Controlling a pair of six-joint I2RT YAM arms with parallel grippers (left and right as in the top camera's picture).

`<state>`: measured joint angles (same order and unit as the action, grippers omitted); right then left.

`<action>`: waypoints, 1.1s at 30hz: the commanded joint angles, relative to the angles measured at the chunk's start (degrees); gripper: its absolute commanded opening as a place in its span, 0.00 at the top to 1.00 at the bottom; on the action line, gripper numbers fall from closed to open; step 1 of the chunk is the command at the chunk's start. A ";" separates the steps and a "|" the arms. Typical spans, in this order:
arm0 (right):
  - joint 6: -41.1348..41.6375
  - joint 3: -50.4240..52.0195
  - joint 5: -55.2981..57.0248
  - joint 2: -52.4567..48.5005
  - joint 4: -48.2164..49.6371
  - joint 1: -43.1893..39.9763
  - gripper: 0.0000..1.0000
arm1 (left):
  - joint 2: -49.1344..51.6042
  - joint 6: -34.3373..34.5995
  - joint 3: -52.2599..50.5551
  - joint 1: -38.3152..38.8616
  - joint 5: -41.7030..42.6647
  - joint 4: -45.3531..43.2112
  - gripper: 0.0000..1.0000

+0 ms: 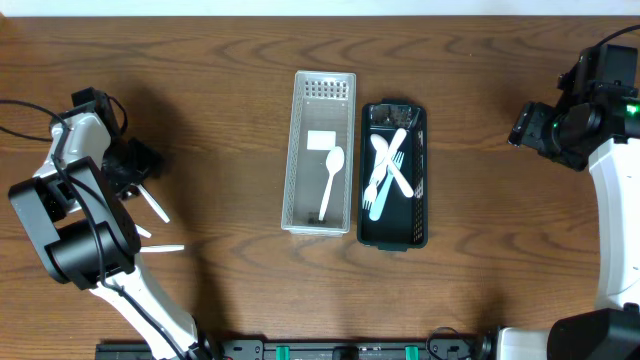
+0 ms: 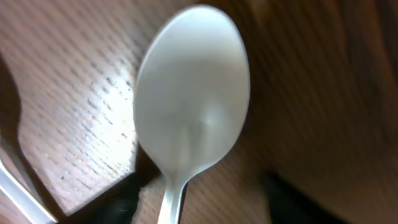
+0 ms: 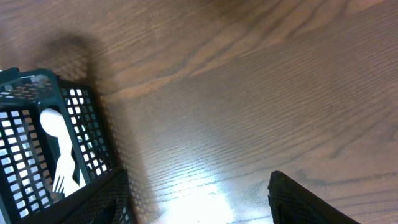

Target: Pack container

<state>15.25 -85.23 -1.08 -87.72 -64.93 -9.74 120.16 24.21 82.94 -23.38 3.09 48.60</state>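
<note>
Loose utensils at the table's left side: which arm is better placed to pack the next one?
Left. The left gripper is right at a white spoon, another utensil lying close by. The right gripper hangs open over bare table beyond the black basket, far from them.

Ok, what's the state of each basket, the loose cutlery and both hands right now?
White basket: upright, holding one spoon and a white card.
Black basket: upright, holding crossed white cutlery.
Left hand: a second spoon between its fingers; grip unclear.
Right hand: open, empty, beside the black basket.
Loose utensil: lying on the table by the left arm.
</note>
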 commanded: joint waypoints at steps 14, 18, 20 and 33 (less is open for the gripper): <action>-0.50 -0.15 0.17 0.37 -0.24 -0.15 0.25 | 2.49 -0.13 -2.36 0.07 -2.21 1.95 0.94; -0.52 -0.15 0.17 0.37 -0.24 -0.15 0.25 | 0.61 -0.15 -2.08 0.42 -2.21 3.23 0.94; -0.50 -0.15 0.17 0.37 -0.22 -0.15 0.25 | -1.03 -0.20 -1.27 1.18 -2.21 4.55 0.94; -0.52 -0.15 0.15 0.37 0.17 -0.15 0.24 | -26.10 -1.88 0.13 24.74 -2.23 9.40 0.94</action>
<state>15.25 -85.23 -1.08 -87.72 -64.88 -9.74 97.58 23.49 82.76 -3.64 1.10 57.25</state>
